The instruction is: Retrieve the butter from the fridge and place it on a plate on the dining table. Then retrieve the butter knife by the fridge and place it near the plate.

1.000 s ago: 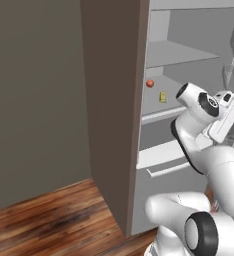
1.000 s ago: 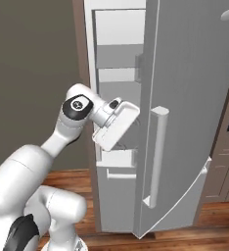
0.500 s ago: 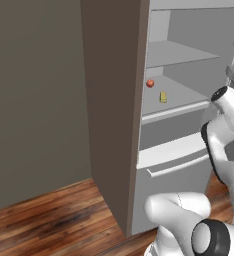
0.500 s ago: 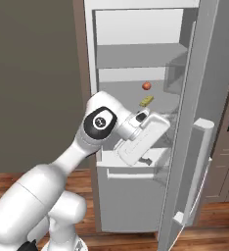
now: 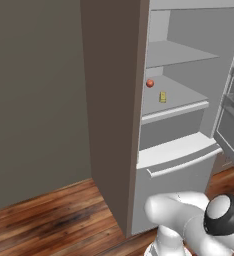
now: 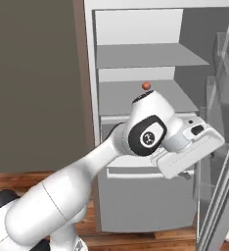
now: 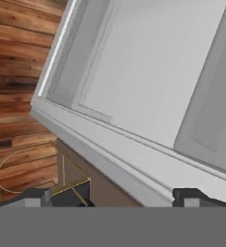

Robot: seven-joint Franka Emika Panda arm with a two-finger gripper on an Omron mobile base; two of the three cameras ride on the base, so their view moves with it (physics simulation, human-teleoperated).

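Note:
The fridge [image 5: 119, 100] stands with its door [image 6: 224, 122] swung wide to the right. The butter [image 5: 162, 96], a small yellow stick, lies on the middle shelf [image 5: 179, 100], just right of a small red-orange lump [image 5: 149, 83]. In the right base view my arm covers the butter, and the lump [image 6: 146, 86] peeks over the arm's joint. My gripper [image 7: 115, 198] is open with nothing between its fingertips [image 7: 37, 195]. It faces the lower inside of the door. The white hand [image 6: 187, 152] hangs in front of the lower drawer [image 5: 179, 155], below the butter's shelf.
Wood floor [image 5: 49, 220] lies in front of the fridge, and a dark wall [image 5: 34, 100] runs to its left. A gold-framed stool [image 7: 33, 173] shows under the door's lower edge. The open door limits room on the right.
The fridge door has swung from partly open to wide open. My arm swung right with it and left the shelves in the left base view, uncovering them.

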